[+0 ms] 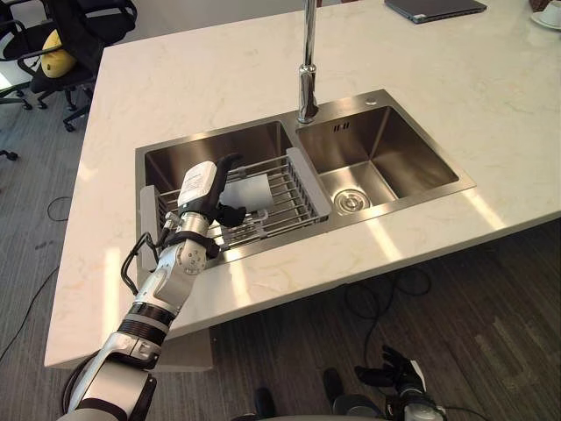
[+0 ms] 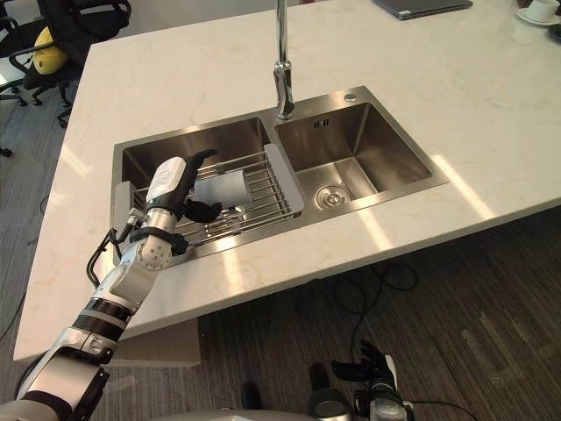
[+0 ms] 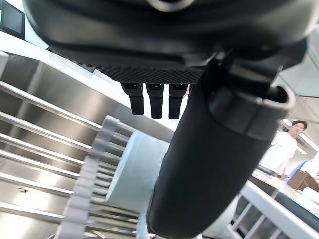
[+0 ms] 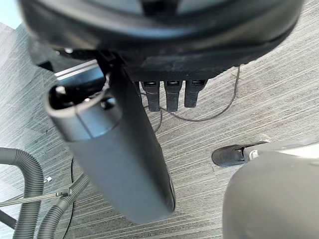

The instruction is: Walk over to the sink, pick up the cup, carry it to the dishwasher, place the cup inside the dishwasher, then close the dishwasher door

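Cup (image 1: 256,191) retrieval is judged to be the step in hand. The white cup is laid on its side across a wire rack (image 1: 289,197) that spans the sink (image 1: 399,145) basin on the left of the tap (image 1: 307,79). It is probably left there to drain, which is why it is presented sideways and not upright. The left hand (image 1: 200,189) is brought in from the near left of the tap and held over the cup's near end. Its fingers (image 3: 155,102) are spread wide above the cup and its thumb (image 3: 209,164) is set low beside it, so the cup can be taken between them. Nothing is gripped yet, as far as can be judged. The right hand (image 1: 396,375) is hung low over the floor, well nearer the robot than the tap. Its fingers are kept straight and relaxed with nothing in them, presumably spare until the dishwasher door is dealt with.

The cup's near end is covered by the left hand, so which end is the mouth cannot be told, nor can contact between thumb and cup be confirmed. The top of the tap is cut off by the picture's edge. So is the far part of a dark laptop (image 1: 434,7) lying beyond the tap on the pale worktop (image 1: 219,88).
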### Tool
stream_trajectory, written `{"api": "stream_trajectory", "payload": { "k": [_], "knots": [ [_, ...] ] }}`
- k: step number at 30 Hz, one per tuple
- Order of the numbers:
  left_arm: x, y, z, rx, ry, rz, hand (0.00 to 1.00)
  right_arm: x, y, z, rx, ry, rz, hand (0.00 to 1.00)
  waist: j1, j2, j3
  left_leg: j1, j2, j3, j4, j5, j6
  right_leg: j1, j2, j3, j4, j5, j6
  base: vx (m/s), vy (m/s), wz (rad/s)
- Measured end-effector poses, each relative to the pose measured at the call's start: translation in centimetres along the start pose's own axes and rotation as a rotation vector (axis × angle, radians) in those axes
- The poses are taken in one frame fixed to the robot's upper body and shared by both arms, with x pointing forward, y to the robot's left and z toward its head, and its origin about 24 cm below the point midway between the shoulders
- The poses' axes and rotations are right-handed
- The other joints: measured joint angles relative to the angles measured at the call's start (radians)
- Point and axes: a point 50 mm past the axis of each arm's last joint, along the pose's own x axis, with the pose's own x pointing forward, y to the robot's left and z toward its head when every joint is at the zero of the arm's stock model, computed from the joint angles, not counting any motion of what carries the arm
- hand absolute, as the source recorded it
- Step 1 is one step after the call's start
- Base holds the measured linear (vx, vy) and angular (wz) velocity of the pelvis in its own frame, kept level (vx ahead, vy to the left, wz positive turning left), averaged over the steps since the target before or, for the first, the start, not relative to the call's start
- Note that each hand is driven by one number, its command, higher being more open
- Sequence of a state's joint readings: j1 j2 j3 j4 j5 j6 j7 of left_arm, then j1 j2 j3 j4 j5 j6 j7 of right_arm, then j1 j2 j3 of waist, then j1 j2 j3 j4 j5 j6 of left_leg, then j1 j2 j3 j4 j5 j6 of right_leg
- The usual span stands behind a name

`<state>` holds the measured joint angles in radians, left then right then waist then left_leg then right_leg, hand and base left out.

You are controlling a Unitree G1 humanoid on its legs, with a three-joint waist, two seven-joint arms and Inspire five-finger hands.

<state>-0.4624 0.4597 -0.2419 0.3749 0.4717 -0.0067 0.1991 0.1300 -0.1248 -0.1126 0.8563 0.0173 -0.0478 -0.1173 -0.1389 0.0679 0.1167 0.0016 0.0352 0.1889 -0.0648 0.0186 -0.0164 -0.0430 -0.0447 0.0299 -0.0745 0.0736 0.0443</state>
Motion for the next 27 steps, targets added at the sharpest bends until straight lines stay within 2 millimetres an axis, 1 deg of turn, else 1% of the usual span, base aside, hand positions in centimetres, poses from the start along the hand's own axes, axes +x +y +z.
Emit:
{"api": "stream_trajectory", "payload": {
  "k": [6, 9, 12, 19, 22, 23, 27],
  "knots": [
    [-0.1, -0.4, -0.7, 0.007, 0.035, -0.029, 0.9, 0.0, 0.0, 0.0, 0.001, 0.002, 0.001, 0.9, 0.001, -0.005, 0.013, -0.004, 0.001, 0.0, 0.0, 0.0, 0.0, -0.004, 0.0, 0.0, 0.0, 0.0, 0.0, 0.0, 0.0, 0.0],
    [0.0, -0.2, -0.6, 0.011, 0.032, -0.03, 0.9, 0.0, 0.1, -0.1, 0.002, 0.003, 0.003, 0.9, 0.001, -0.005, 0.013, -0.008, 0.001, 0.0, -0.001, 0.0, 0.0, -0.008, 0.001, 0.0, 0.0, 0.0, 0.0, 0.0, 0.0, 0.0],
    [0.5, 0.0, -0.8, 0.06, 0.034, -0.049, 0.9, 0.0, 0.2, 0.0, 0.003, 0.002, 0.007, 0.9, 0.001, -0.006, 0.014, -0.008, 0.002, 0.001, -0.003, 0.0, 0.0, -0.01, 0.002, 0.0, 0.0, 0.0, 0.0, 0.0, 0.0, 0.0],
    [1.5, 1.2, -0.5, 0.171, 0.004, -0.048, 0.9, 0.0, 0.3, 0.1, 0.005, 0.0, 0.014, 0.9, -0.005, -0.016, 0.033, -0.014, 0.002, 0.012, -0.003, -0.001, -0.001, -0.023, 0.002, 0.011, 0.003, 0.0, 0.0, -0.01, -0.002, -0.04],
    [1.9, 1.6, -0.2, 0.213, -0.008, -0.043, 0.9, 0.0, 0.3, 0.1, 0.006, -0.001, 0.016, 0.9, -0.013, -0.015, 0.033, -0.026, 0.001, 0.014, -0.003, -0.001, -0.001, -0.035, 0.002, 0.013, 0.003, 0.0, 0.0, 0.0, 0.0, 0.0],
    [2.0, 1.7, -0.1, 0.218, -0.012, -0.041, 0.3, 0.0, 0.3, 0.1, 0.006, -0.001, 0.015, 0.9, -0.013, -0.015, 0.033, -0.026, 0.002, 0.014, -0.003, -0.001, -0.002, -0.036, 0.002, 0.013, 0.003, 0.0, 0.0, 0.0, 0.0, 0.0],
    [2.5, 1.7, 1.0, 0.32, -0.069, -0.049, 0.3, 0.1, 0.3, 0.2, 0.017, -0.005, 0.016, 0.9, -0.015, -0.014, 0.035, -0.027, 0.001, 0.014, -0.003, -0.002, -0.002, -0.036, 0.002, 0.013, 0.004, 0.0, 0.0, 0.0, 0.0, 0.0]
  ]
}}
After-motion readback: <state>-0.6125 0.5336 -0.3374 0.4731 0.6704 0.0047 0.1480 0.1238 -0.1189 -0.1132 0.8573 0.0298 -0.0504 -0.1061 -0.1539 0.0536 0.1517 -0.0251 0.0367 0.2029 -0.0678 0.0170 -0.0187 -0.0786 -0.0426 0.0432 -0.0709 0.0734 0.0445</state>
